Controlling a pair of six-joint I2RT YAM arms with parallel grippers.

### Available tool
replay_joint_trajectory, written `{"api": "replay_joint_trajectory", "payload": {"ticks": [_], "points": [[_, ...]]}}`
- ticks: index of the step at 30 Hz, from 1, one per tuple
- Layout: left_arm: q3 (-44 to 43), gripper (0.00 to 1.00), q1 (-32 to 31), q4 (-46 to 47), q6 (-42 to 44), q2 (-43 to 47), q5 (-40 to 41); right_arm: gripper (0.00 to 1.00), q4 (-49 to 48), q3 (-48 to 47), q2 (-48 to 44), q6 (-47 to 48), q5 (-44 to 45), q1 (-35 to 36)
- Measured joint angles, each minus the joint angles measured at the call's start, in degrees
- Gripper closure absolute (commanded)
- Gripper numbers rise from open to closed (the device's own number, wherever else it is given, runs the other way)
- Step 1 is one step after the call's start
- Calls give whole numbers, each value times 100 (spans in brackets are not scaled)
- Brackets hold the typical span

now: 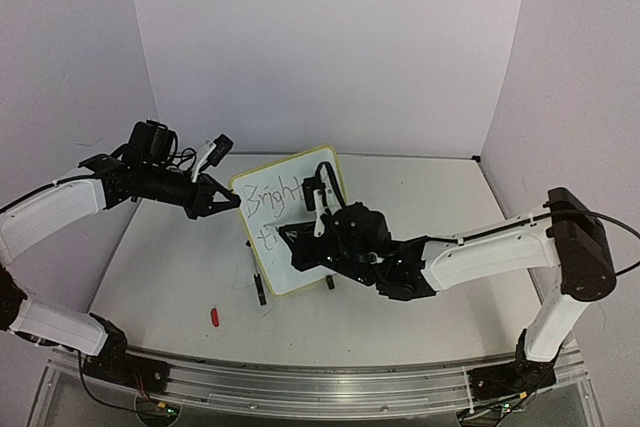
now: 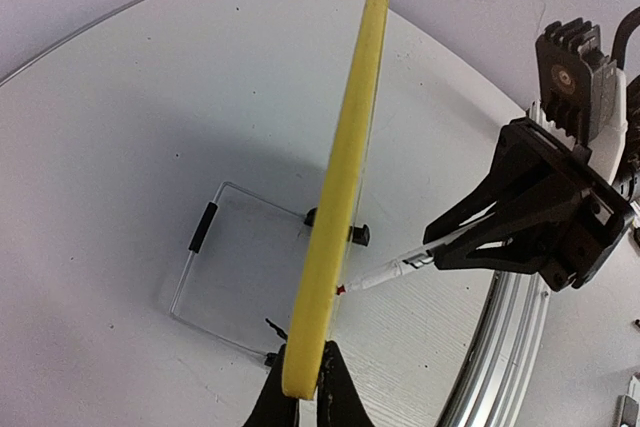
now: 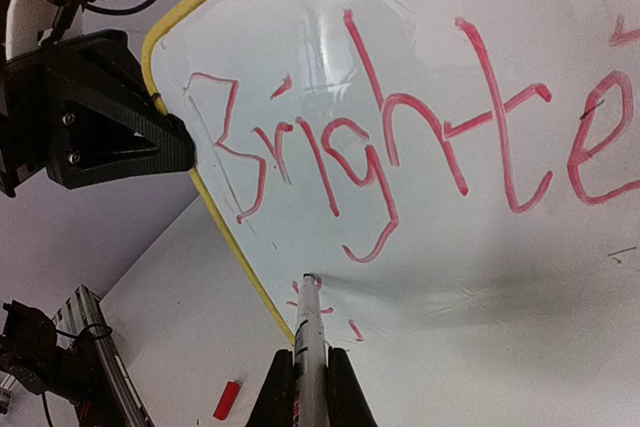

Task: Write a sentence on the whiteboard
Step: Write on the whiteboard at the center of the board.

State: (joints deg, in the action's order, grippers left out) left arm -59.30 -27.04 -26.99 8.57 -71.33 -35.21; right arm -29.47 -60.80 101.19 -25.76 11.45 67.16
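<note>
The whiteboard, white with a yellow rim, stands tilted at the table's middle. My left gripper is shut on its left edge, the fingers pinching the rim. The sentence is in red marker: "Brighte" fills the first line, with the rest cut off at the frame edge, and a few short strokes start a second line. My right gripper is shut on a white marker. The marker's red tip touches the board just below the "g", and the left wrist view shows that marker meeting the board face.
A red marker cap lies on the table in front of the board, left of centre. A thin wire stand with a black sleeve props the board from behind, on small black feet. A metal rail runs along the near edge.
</note>
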Motion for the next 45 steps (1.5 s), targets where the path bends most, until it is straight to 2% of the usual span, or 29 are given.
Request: {"api": "replay_joint_trajectory", "payload": {"ticks": [15,45], "points": [[5,100,-3,0,1,0,-3,100,-245,753,-575,40,-265,-1],[6,100,-3,-2,-1,2,4,100,480,417,-267,-1,178,-64]]}}
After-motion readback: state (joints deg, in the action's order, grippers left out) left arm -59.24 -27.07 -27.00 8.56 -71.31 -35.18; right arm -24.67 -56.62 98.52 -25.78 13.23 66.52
